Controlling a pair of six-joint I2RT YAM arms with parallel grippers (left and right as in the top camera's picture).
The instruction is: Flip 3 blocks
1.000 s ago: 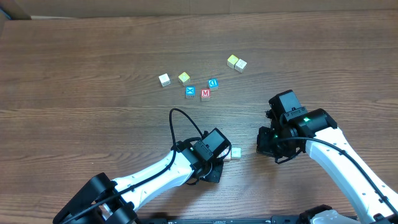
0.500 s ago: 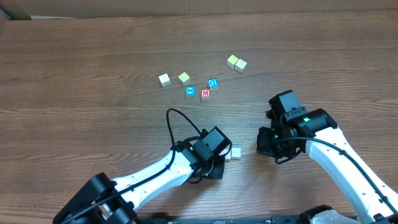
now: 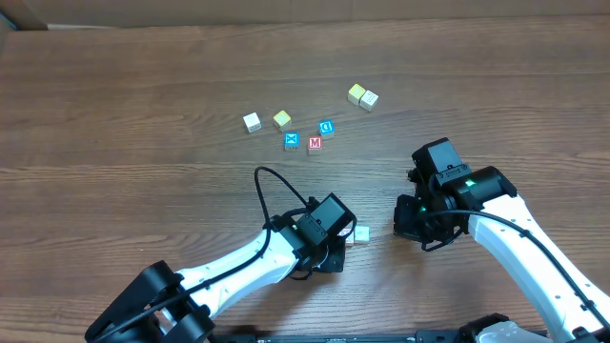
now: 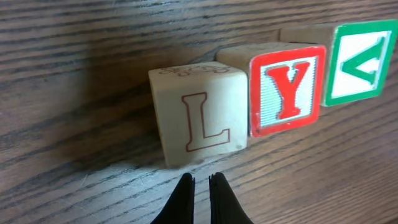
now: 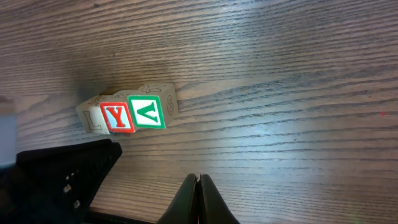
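Clenched on nothing, the left claw (image 4: 200, 186) sat nearer: the pale L block (image 4: 199, 115) stood just at its 12 o'clock on the worktop (image 4: 74, 50), with the Y block (image 4: 287, 89) and V block (image 4: 364, 61) touching in a row toward 2 o'clock. The right claw (image 5: 198, 186), likewise clenched, stood farther off.

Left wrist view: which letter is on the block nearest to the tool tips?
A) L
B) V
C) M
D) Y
A: the pale block directly ahead of the left tool shows an outlined L; the red Y block and green V block stand beyond it.
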